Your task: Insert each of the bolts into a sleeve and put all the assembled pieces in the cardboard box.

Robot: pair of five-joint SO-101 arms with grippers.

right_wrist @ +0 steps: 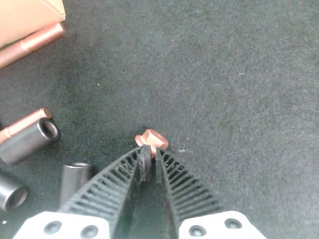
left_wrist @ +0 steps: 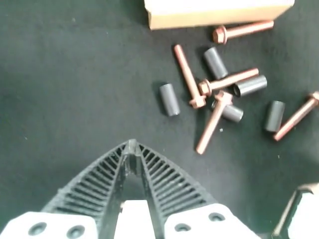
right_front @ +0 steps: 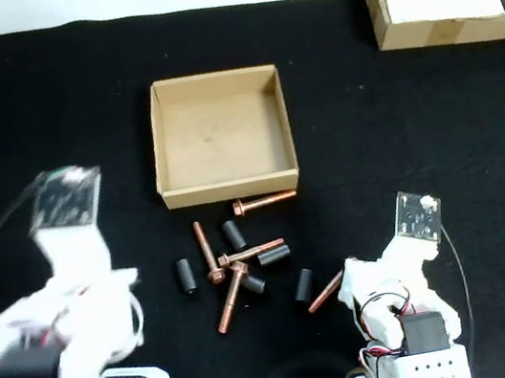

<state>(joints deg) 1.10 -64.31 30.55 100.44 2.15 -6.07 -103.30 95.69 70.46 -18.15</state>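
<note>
Several copper bolts (right_front: 231,297) and black sleeves (right_front: 187,276) lie scattered on the black cloth just in front of the open cardboard box (right_front: 157,147). My right gripper (right_wrist: 151,152) is shut with nothing in it, just short of the head of a bolt (right_wrist: 152,140). That bolt (right_front: 325,291) lies low on the cloth at the right end of the pile, beside a sleeve (right_front: 303,284). My left gripper (left_wrist: 131,147) is shut with nothing in it, over bare cloth short of the nearest sleeve (left_wrist: 169,99) and the crossed bolts (left_wrist: 212,122). No bolt sits in a sleeve.
A second cardboard box (right_front: 377,18) with a white sheet inside stands at the far right corner. Sleeves (right_wrist: 30,142) lie close beside my right gripper. Bare black cloth stretches to the left of the pile and to the right of the box.
</note>
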